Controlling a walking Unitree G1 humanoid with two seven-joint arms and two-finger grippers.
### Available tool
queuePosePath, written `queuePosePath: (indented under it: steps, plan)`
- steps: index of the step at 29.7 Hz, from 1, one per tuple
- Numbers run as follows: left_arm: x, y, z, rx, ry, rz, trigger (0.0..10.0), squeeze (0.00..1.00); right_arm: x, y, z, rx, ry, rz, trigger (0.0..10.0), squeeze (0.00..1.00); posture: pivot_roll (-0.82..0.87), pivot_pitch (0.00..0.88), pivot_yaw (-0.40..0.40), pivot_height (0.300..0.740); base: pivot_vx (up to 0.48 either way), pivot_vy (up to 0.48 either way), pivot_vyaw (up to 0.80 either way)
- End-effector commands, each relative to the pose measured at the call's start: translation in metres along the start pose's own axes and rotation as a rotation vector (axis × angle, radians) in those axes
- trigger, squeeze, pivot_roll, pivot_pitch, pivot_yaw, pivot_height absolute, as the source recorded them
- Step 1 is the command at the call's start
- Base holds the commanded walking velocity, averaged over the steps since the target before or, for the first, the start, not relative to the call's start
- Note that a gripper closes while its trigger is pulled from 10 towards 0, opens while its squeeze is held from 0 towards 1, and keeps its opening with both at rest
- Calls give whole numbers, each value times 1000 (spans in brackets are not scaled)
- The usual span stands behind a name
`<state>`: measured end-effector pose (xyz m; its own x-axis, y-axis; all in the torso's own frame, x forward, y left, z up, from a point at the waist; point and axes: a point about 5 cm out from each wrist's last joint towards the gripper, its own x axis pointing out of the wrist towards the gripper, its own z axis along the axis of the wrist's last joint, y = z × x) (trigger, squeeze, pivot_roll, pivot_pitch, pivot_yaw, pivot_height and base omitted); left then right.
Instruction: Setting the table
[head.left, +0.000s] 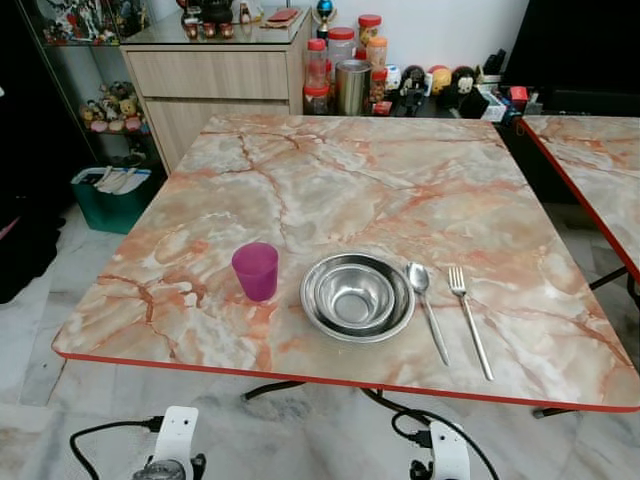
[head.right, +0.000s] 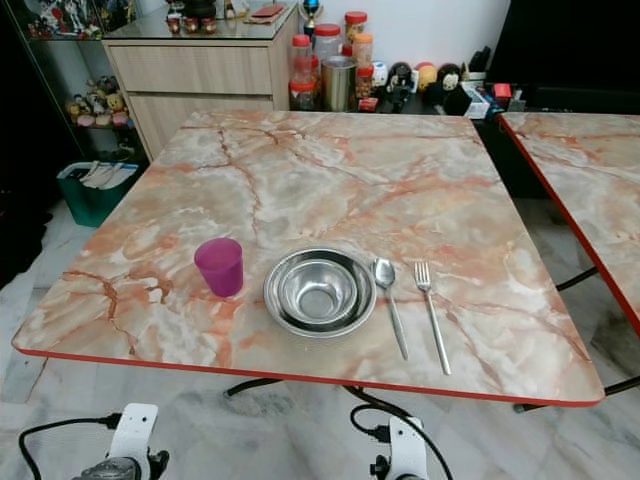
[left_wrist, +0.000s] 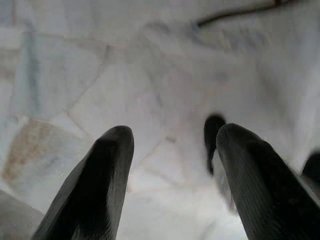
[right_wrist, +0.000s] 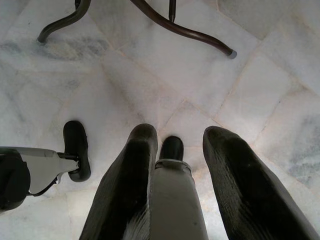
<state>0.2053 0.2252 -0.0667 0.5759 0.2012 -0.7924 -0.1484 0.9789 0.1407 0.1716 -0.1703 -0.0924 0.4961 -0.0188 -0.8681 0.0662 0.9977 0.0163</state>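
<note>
Here's the table (head.left: 330, 190), marble-patterned with a red edge, and one place is laid near its front edge: a purple cup (head.left: 256, 270) on the left, a steel bowl (head.left: 357, 296) nested in a steel plate (head.left: 312, 318) beside it, then a spoon (head.left: 427, 308) just right of the plate and a fork (head.left: 469, 319) right of the spoon, both lying straight. Both arms hang low below the table edge. The left gripper (left_wrist: 170, 165) points at the pale floor tiles, fingers (left_wrist: 95, 185) apart and holding nothing; the right gripper (right_wrist: 175, 165) likewise faces the floor (right_wrist: 260, 90), fingers spread, nothing clamped between them, with the curved dark table leg (right_wrist: 180, 30) ahead of it. The setting looks done or close to it, so the risk now is mostly undoing it. The spoon and fork sit near the front edge, and a rising arm that clips that edge could nudge them askew or off. The cup is light and stands alone, so a careless sweep from the left could topple it. Down low, the right gripper is near the table leg, and a step forward might catch it and jolt everything on top.
</note>
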Motion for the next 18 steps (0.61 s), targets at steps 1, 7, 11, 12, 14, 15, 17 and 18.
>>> queuePosePath:
  steps: [1,7,11,12,14,15,17,18]
  plan:
    - [-1,10,-3,-103,-10,47,10000,0,0,-1,3,9,-11,-2,10000,0,70,0,11,740,0,0,0]
    - [-1,15,-6,-78,8,48,10000,0,0,-1,4,13,-13,0,10000,0,62,0,12,740,0,0,0]
    - [-2,17,-11,-113,15,65,10000,0,0,-1,4,3,-10,2,10000,0,63,0,8,740,0,0,0]
    - [-2,17,-12,-114,16,66,10000,0,0,-1,4,2,-11,3,10000,0,63,0,8,740,0,0,0]
    - [-2,19,-15,-125,24,72,10000,0,0,-1,5,-9,-15,13,10000,0,62,0,7,740,0,0,0]
    - [-3,20,-18,-129,30,74,10000,0,0,-1,6,-21,-14,13,10000,0,61,0,6,740,0,0,581]
    - [-4,20,-22,-133,38,77,10000,0,0,-1,6,-16,-14,11,10000,0,63,0,6,740,0,0,800]
    - [-4,21,-26,-138,48,83,10000,0,0,-2,5,-10,-14,10,10000,0,63,0,6,740,0,0,800]
